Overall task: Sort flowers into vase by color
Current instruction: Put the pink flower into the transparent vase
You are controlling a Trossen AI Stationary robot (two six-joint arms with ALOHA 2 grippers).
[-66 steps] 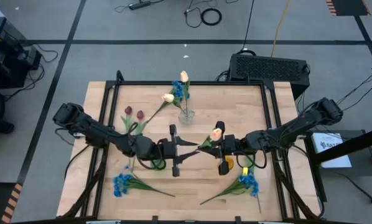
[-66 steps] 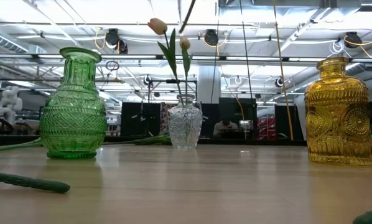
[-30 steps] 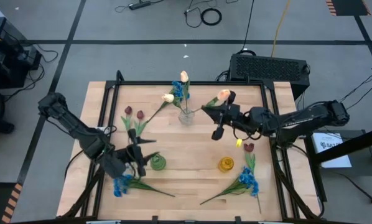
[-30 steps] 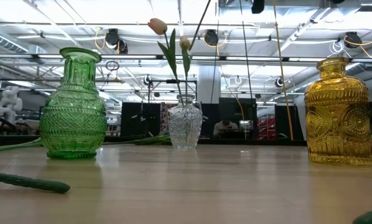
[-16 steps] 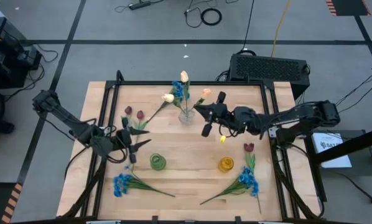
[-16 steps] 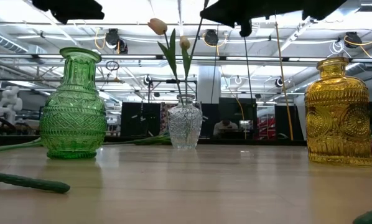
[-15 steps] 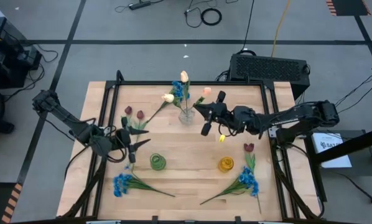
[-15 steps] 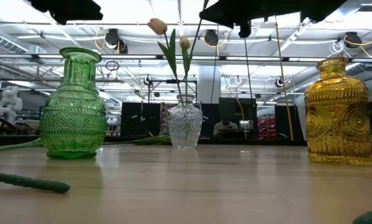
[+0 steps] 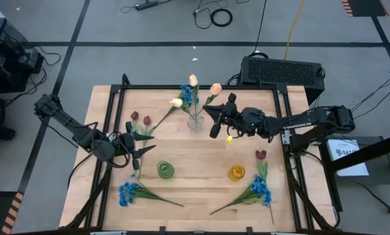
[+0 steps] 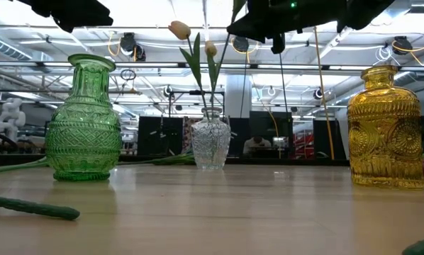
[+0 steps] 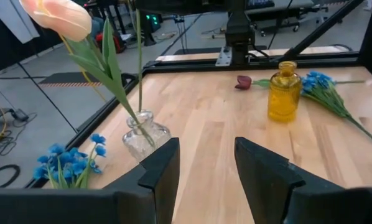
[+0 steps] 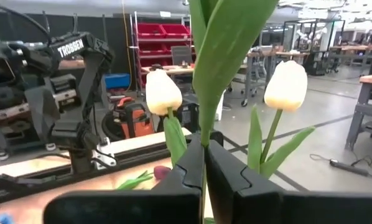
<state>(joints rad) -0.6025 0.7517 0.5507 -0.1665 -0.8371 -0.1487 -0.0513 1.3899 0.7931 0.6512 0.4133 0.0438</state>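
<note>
Flowers: three cream-peach tulips, one pinched in right hand; left hand spread, empty.

The light is bright and even in all views. In the high view it falls softly from above, and the arms throw only weak, short shadows on the pale wooden worktop. In the low view long ceiling lamps shine from behind, so both arms at the top edge are only black shapes, while the green vase and the yellow vase glow and the near worktop surface is slightly blurred. In the right wrist view the near leaf is out of focus.
</note>
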